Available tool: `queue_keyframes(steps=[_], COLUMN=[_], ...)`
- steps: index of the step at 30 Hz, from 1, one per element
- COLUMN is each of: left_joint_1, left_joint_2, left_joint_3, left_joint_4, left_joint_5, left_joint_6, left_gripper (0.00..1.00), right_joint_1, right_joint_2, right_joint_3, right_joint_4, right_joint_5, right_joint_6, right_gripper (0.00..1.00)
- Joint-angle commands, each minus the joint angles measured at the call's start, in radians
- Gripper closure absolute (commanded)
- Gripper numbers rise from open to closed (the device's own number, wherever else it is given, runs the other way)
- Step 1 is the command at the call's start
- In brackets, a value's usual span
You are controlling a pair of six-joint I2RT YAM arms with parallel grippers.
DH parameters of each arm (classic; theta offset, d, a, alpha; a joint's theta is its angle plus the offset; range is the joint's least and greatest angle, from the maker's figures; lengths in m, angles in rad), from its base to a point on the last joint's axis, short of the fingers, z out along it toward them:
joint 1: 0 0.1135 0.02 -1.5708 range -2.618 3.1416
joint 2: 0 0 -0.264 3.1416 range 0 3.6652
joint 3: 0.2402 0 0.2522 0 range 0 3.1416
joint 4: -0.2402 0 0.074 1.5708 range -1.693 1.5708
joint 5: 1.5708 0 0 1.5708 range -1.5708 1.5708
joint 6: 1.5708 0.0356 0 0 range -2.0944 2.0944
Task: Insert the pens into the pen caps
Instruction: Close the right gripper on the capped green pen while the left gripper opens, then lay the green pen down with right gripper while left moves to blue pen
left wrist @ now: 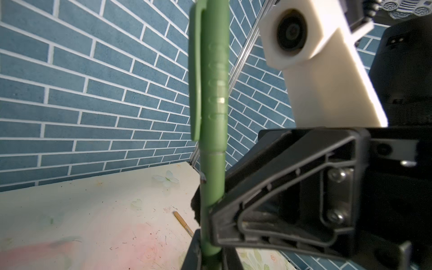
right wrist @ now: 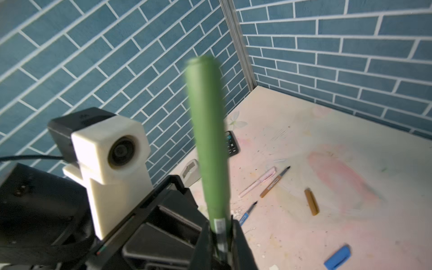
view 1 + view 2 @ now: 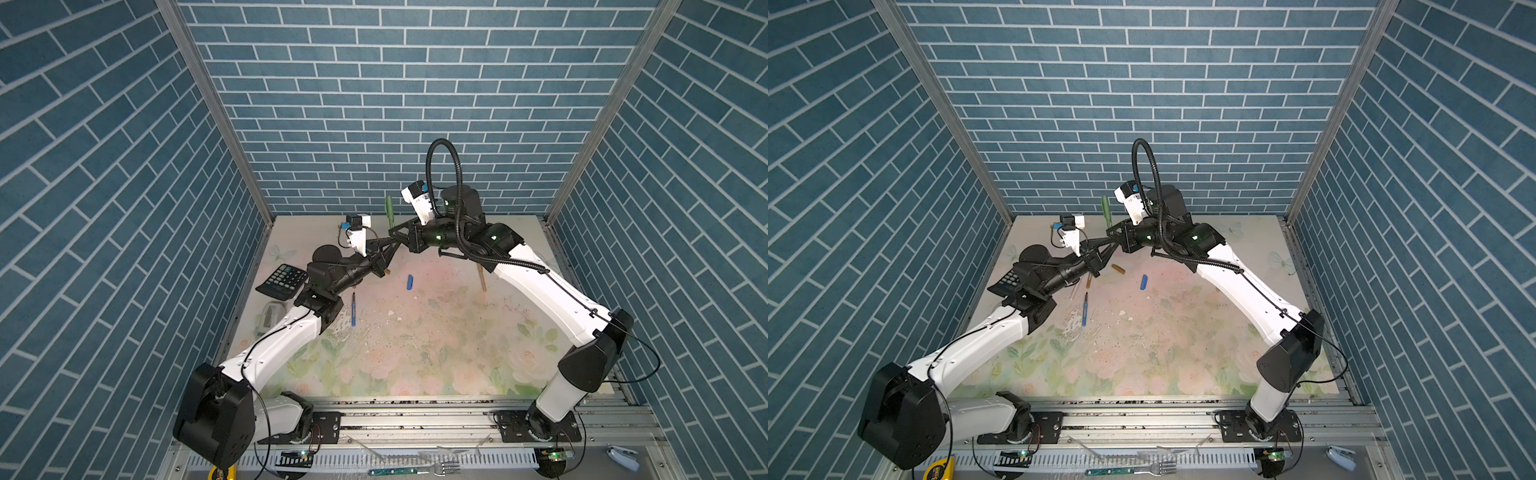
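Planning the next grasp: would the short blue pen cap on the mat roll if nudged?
Probably not far: the short blue plastic pen cap looks to have a clip along one side, which should stop rolling. Being small, it is likely light and may skid across the flowered mat. It looks rigid.

Both top views high at front, looking down on floral table (image 3: 415, 353), wrist views close-up, facing each other, sharing the green pen (image 1: 211, 187)
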Motion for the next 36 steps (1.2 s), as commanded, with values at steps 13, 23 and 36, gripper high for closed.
queue_keyframes(steps=[13,23,36], left_joint_1=[0.005,0.005,0.008], left_joint_2=[-0.019,-0.157,-0.163], left_joint_3=[-0.011,-0.038,0.009], left_joint_4=[0.024,-0.158,-0.39], left_joint_5=[-0.01,-0.315,-0.566], left_joint_6=[-0.027,0.044,0.04], left_gripper=[0.37,0.21,0.2], right_joint_1=[0.002,-0.161,-0.387], right_joint_2=[-0.013,-0.021,0.195], right_joint_3=[0.032,-0.038,-0.369], right_joint_4=[0.028,-0.156,-0.147], right_joint_5=[0.06,0.22,0.213], right_joint_6=[-0.007,-0.04,0.042], right_gripper=[0.96,0.95,0.94])
